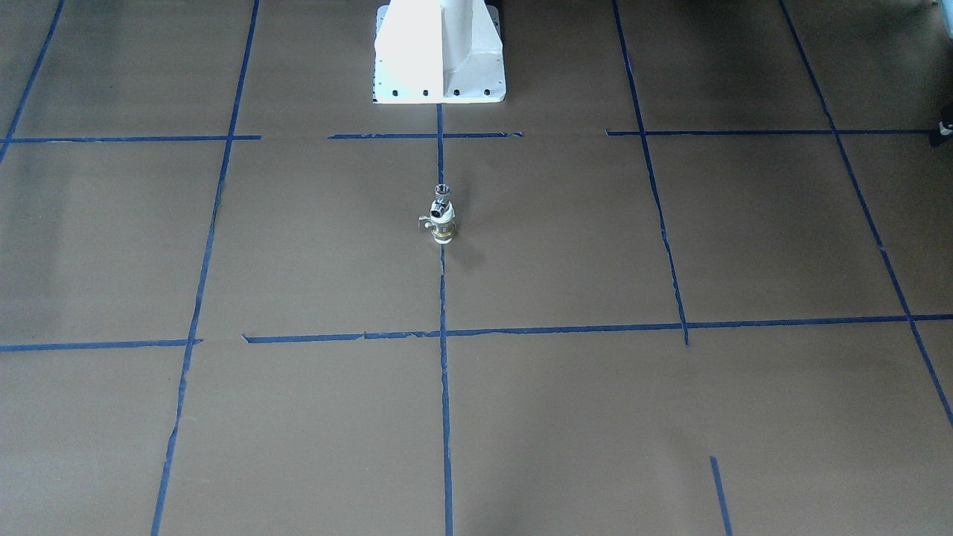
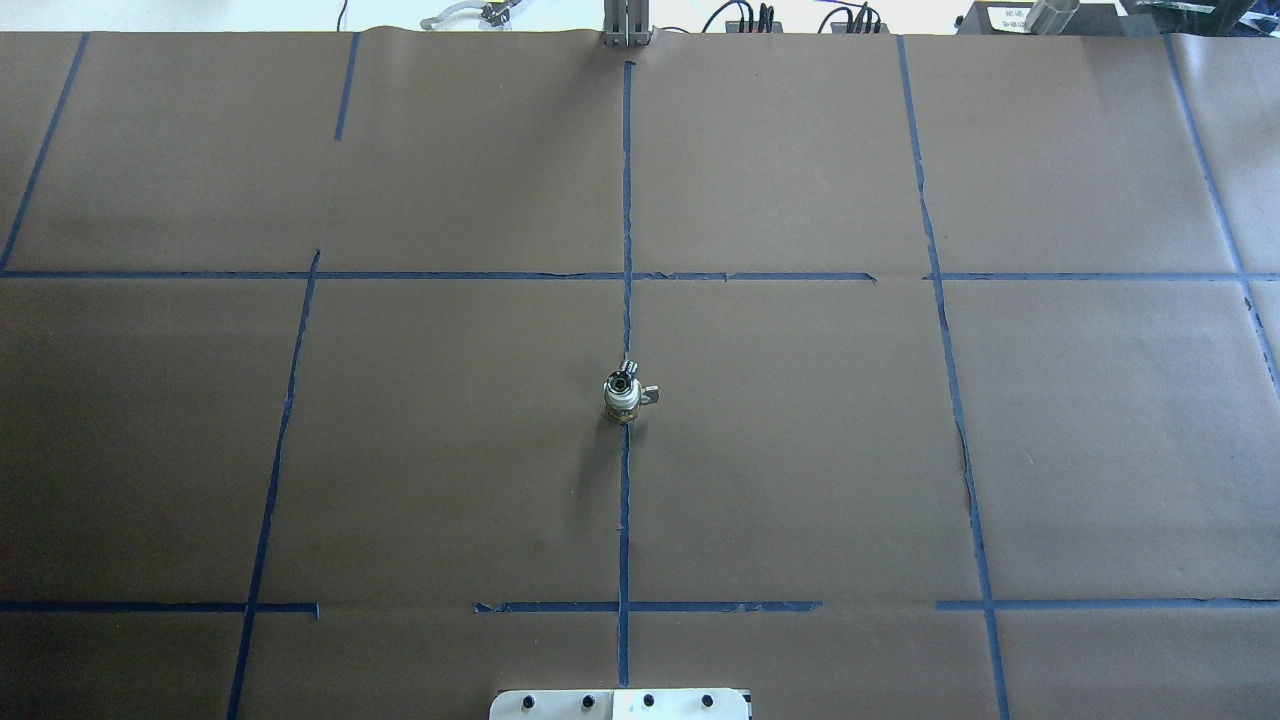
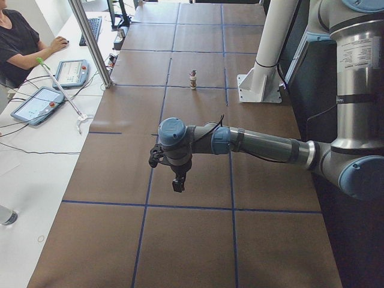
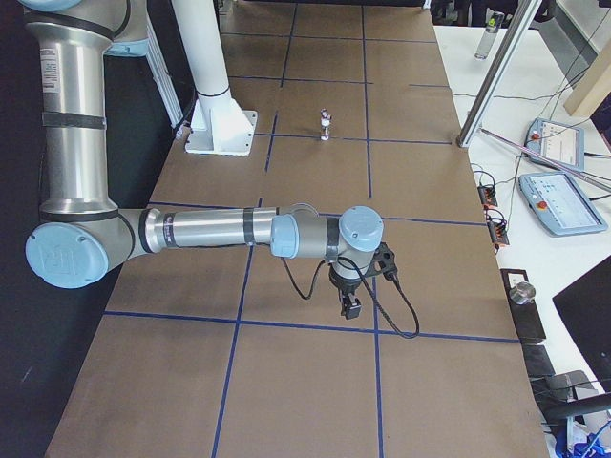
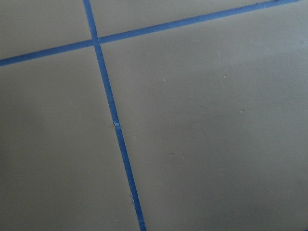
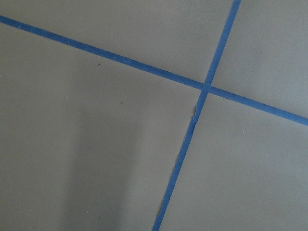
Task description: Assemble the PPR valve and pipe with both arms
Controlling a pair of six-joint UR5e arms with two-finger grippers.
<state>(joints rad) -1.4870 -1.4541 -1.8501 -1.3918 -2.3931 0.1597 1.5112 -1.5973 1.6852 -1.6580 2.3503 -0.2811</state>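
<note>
Valve and pipe stood as one small upright stack at the middle of the counter. The PPR valve sat at the bottom on its white end, and the silver pipe rose straight from its top. The stack sat right on the central blue tape line, with the valve's handle poking out sideways.

Both arms were well apart from it, each stretched out over its own end of the counter. The left tool and the right tool showed only in the side views, and their fingers were wide apart. Neither appeared to carry anything. Each wrist camera saw only brown paper and tape.

Toppling looked like the main risk. The stack was tall for its narrow foot, so a nudge from a returning arm or a finger catching the side handle would likely tip it. If the pipe was only lightly seated, a tilt could also part the joint, though its tightness could not be judged.

As for containers, none showed among the task's things. The pipe's upward-facing mouth looked dark in the overhead view, and it was too small to see whether anything lay inside.
</note>
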